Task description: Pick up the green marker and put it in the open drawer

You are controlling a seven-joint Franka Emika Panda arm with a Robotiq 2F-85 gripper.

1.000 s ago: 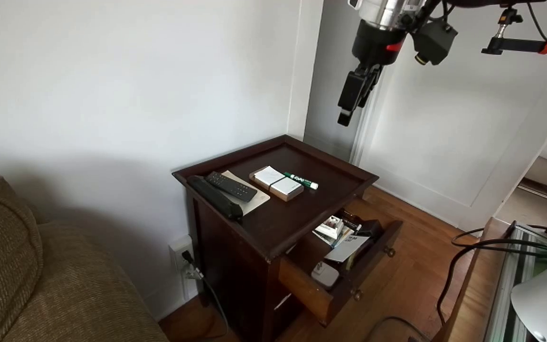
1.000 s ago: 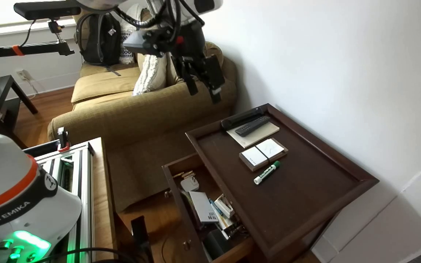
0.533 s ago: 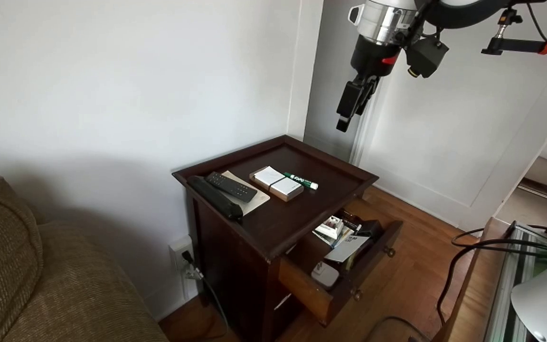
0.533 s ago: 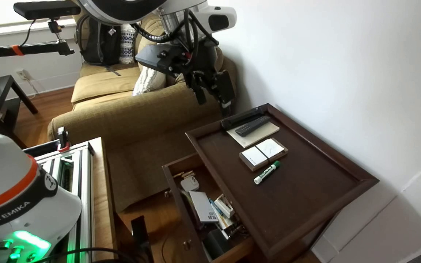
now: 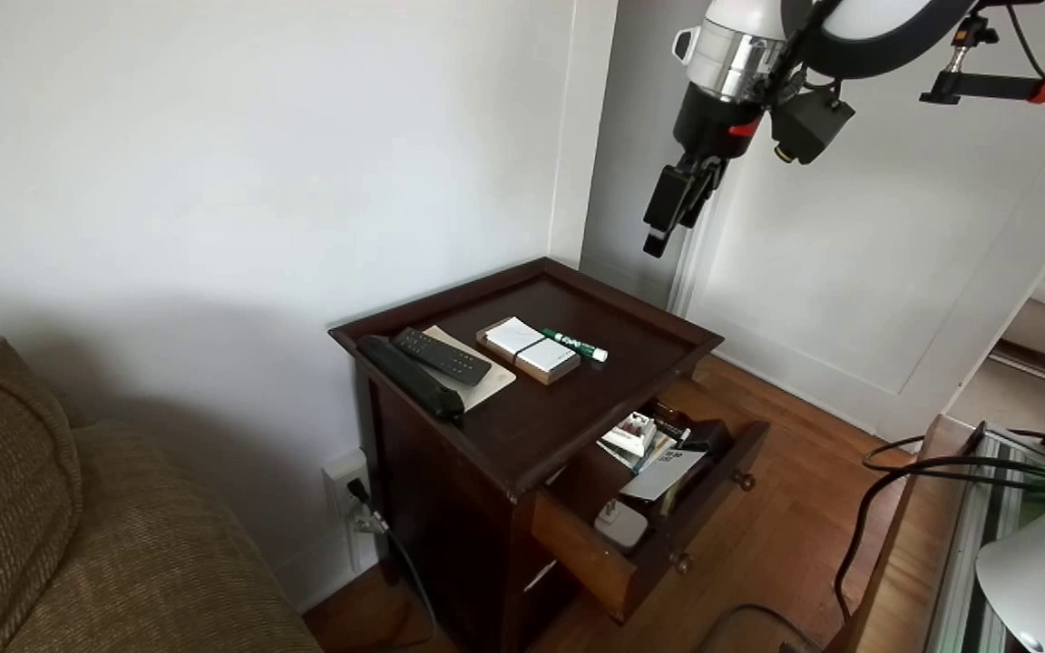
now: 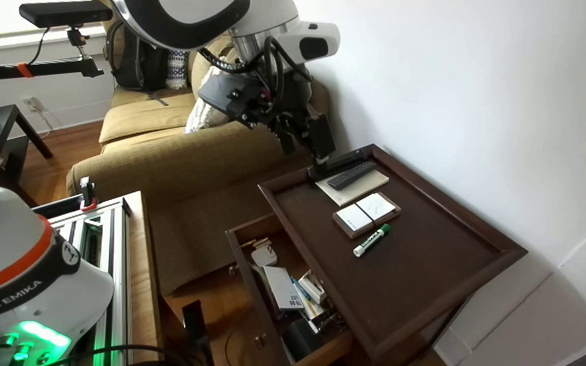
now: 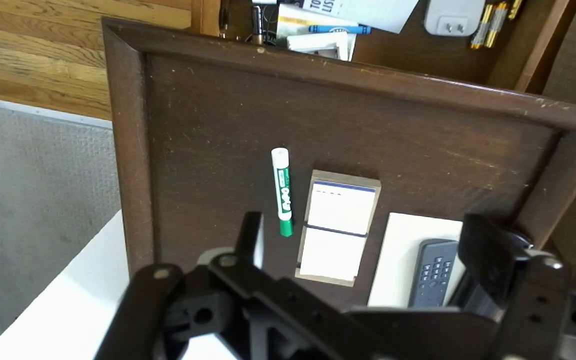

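1. In an exterior view, the surface [image 5: 545, 417] stands beside a white wall [image 5: 259, 163] on a wood floor [image 5: 804, 499]. The drawer [image 5: 581, 551] is pulled out and holds small articles.
2. In an exterior view, a sofa [image 6: 186, 157] bearing a backpack [image 6: 140, 61] stands beyond the surface. The claw [image 6: 303, 158] hangs above the surface; its lower tip overlaps the black bar [image 6: 345, 161] in the line of sight.
3. In the wrist view, the marker [image 7: 282, 192] lies on the surface, just beside the notepad [image 7: 340, 210]. The remote [image 7: 434, 275] rests on a cream card [image 7: 398, 260]. The claw is spread wide.
4. Change from half a second earlier: the claw sits slightly lower in both exterior views. The marker and drawer are unchanged.
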